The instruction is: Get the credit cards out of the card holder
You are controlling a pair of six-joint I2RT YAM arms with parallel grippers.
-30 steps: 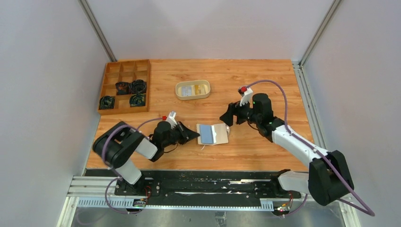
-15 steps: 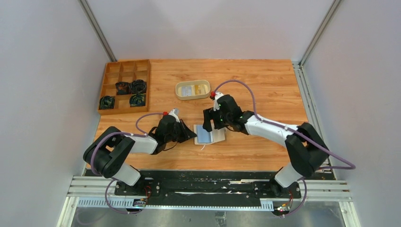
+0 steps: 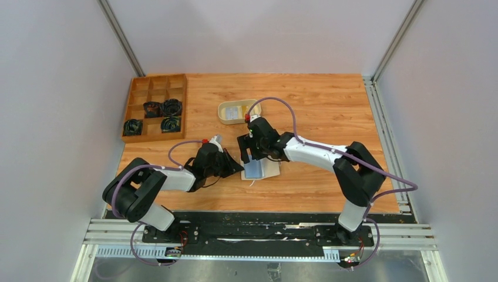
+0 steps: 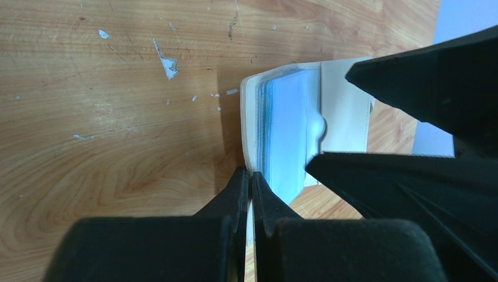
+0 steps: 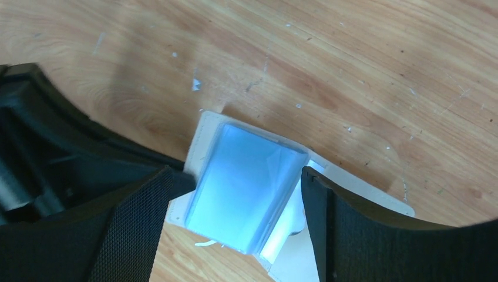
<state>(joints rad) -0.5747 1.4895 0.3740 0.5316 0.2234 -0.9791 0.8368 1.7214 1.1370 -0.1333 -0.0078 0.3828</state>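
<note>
Standing at the back left, behind the left arm, a wooden divided box (image 3: 155,106) carries dark coiled items (image 3: 171,107) in four compartments. The left jaws lie low on the worktop (image 3: 329,100), clenched on the cream near edge of the card holder (image 3: 267,171). The card holder lies opened flat straight ahead of the left jaws. In the left wrist view its pale blue pocket stack (image 4: 288,135) rises just beyond the fingertips, with the cream flap (image 4: 343,111) further out.

The right jaws are released and point down over the holder. One finger stands on each side of the blue pockets, which sit in the gap between them. Contact between these fingers and the holder cannot be confirmed. Cards inside the pockets cannot be made out.

Just beyond the right jaws, an oval cream tray (image 3: 223,115) contains credit cards (image 3: 234,111), whitish and yellow, apart from the holder.
</note>
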